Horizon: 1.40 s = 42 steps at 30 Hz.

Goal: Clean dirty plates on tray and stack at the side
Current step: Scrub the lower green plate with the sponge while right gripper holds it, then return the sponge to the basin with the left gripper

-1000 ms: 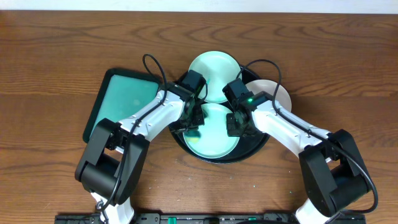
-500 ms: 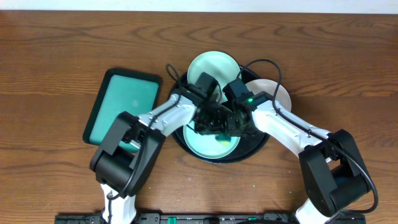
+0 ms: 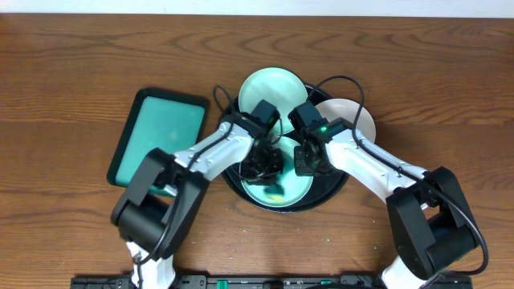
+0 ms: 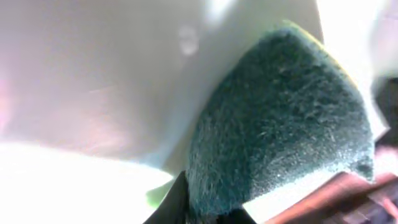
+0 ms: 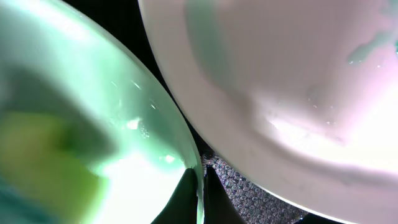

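Observation:
Three plates lie on the round black tray [image 3: 333, 189]. The front mint plate [image 3: 285, 195] sits in the tray's middle, a second mint plate [image 3: 273, 88] at the back, a white plate [image 3: 353, 118] at the back right. My left gripper [image 3: 263, 167] is shut on a dark green sponge [image 4: 280, 124] and presses it on the front plate. My right gripper [image 3: 306, 163] is shut on that plate's right rim [image 5: 200, 180]. The white plate [image 5: 280, 74] fills the upper right of the right wrist view.
A rectangular teal tray [image 3: 161, 132] with a dark rim lies left of the black tray. The wooden table [image 3: 80, 64] surrounds everything. Both arms' cables arch over the back plates.
My left gripper with the sponge has swept across the front plate, from its left side to the middle. My right gripper has stayed on the plate's rim.

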### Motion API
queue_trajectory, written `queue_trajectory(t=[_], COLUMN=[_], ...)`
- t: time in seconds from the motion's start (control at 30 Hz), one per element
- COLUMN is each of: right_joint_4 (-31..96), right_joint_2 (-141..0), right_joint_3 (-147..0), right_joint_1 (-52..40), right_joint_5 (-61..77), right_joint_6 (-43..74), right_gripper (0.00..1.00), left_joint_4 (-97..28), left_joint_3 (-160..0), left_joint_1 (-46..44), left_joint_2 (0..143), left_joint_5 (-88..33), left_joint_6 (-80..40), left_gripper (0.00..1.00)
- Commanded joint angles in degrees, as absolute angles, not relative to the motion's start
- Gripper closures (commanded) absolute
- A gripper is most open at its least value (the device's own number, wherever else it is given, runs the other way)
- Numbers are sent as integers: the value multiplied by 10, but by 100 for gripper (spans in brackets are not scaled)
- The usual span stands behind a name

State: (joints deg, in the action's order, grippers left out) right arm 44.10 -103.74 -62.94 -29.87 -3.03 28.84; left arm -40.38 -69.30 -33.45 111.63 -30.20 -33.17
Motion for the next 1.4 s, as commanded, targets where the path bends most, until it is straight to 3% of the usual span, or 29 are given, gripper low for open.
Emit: queue_trajectory(t=[0.0, 0.43, 0.63, 0.8, 1.03, 1.07, 1.17, 1.37], right_joint_4=[443, 444, 414, 379, 440, 456, 475, 389], right_joint_2=[-1032, -1032, -1032, -1032, -978, -954, -933, -948], right_joint_3=[-629, -629, -629, -629, -680, -713, -770, -849], right_joint_1=[-302, -301, -301, -301, -304, -310, -326, -366], right_joint_5=[-36, -36, -36, 9, 22, 1, -40, -64], right_joint_6=[284, 284, 286, 272, 218, 184, 146, 119], right_gripper=[99, 99, 99, 99, 99, 99, 99, 99], left_joint_4=[-449, -501, -514, -501, -526, -532, -544, -560], left_joint_3=[-686, -688, -675, -668, -679, -684, -694, -695], left_joint_1=[-309, -140, -22, 19, 22, 22, 22, 22], left_joint_2=[1065, 854, 876, 944, 933, 912, 859, 725], left_joint_5=[-86, -52, -34, -34, -39, -39, -41, -41], left_joint_6=[-346, -317, -240, -207, -206, -206, -207, -211], left_gripper=[93, 93, 93, 92, 67, 57, 41, 31])
